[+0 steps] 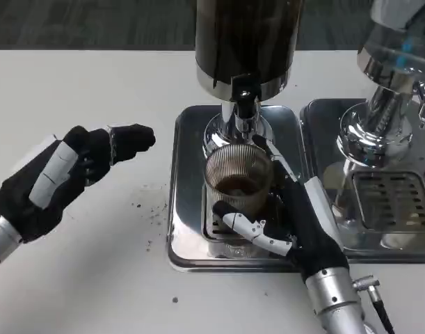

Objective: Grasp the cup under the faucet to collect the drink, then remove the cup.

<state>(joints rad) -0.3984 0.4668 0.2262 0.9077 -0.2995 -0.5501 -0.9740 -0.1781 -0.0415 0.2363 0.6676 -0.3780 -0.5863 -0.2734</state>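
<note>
Under the faucet: a ribbed clear glass cup (238, 182) with dark drink is kept on the steel drip tray (186, 209).
Right robot hand (295, 223): closing around the cup, not yet gripping it.
Left robot hand (66, 174): held over the white tabletop (94, 278), fingers loosely extended, nothing grasped.

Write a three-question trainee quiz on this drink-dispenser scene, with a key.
1. True or false: the right hand grips the cup.
2. Where does the cup stand? A) on bare table B) on the tray under the faucet C) in the left hand
3. Fill in: the liquid in the cup looks ____ in colour.

Key: 1 false, its fingers are still open around the cup. 2 B. 3 dark; only a little liquid shows at the bottom.
</note>
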